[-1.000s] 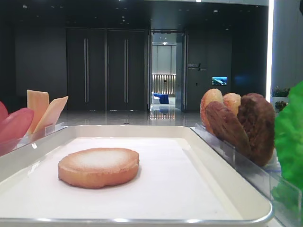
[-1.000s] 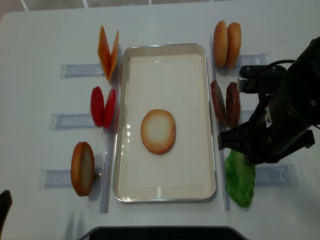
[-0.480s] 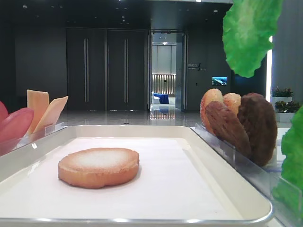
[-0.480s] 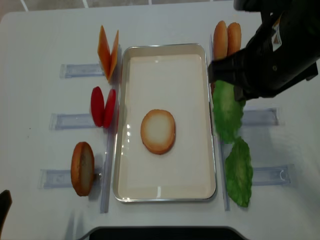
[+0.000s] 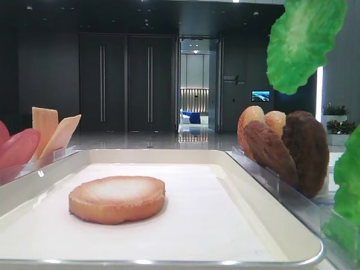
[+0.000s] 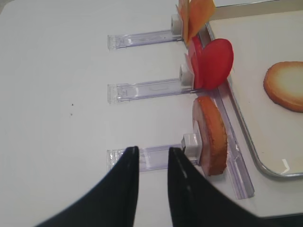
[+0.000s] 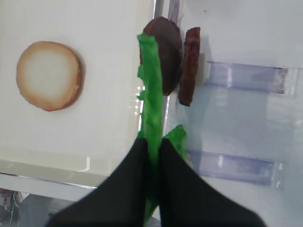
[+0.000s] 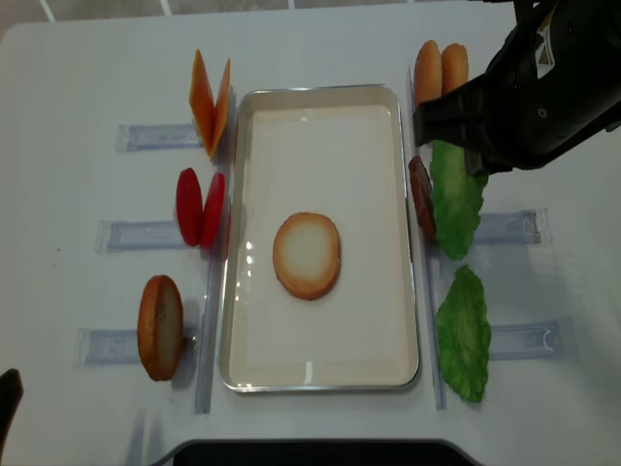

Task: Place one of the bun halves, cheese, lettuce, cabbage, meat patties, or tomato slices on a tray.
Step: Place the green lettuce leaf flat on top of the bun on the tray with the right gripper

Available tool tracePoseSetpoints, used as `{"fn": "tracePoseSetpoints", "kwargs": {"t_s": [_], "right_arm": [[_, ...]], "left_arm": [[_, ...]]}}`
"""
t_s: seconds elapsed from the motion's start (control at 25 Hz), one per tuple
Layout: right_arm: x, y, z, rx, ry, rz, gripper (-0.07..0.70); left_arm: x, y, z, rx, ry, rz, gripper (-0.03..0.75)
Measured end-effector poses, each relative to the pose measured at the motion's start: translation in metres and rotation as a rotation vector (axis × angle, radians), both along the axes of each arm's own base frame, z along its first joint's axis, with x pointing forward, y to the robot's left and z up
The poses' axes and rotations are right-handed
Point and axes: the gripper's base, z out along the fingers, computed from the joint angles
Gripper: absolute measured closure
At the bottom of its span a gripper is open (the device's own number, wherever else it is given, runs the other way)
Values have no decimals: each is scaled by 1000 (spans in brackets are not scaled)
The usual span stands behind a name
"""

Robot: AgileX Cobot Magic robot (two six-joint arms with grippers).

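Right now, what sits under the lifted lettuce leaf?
Under the hanging lettuce leaf stand the two meat patties. From overhead the leaf covers the right one; only the left patty's edge shows there.

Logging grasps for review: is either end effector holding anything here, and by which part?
The right end effector pinches a lettuce leaf by one edge; it hangs free. The left end effector holds nothing.

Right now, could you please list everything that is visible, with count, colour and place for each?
tray: one, white, centre of table.
bun halves: four, tan; one flat in tray, one standing front left, two back right.
cheese: two slices, orange, back left.
tomato slices: two, red, left of tray.
meat patties: two, dark brown, right of tray.
lettuce: two leaves, green; one held over the patties, one in front right holder.
clear holders: six, beside tray.
right end effector: shut on lettuce.
left end effector: partly open, empty.
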Motion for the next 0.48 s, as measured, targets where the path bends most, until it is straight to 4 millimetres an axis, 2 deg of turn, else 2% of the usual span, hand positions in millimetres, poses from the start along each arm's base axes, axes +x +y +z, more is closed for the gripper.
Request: {"fn": "tracePoseSetpoints", "kwargs": {"t_s": [0.24,0.48], "right_arm": [[39,3,-17,-25,56,13,608],[39,15,-17,38,87,55,608]], "left_arm": [[0,0,0,0,0,0,556],[0,0,0,0,0,0,557]]}}
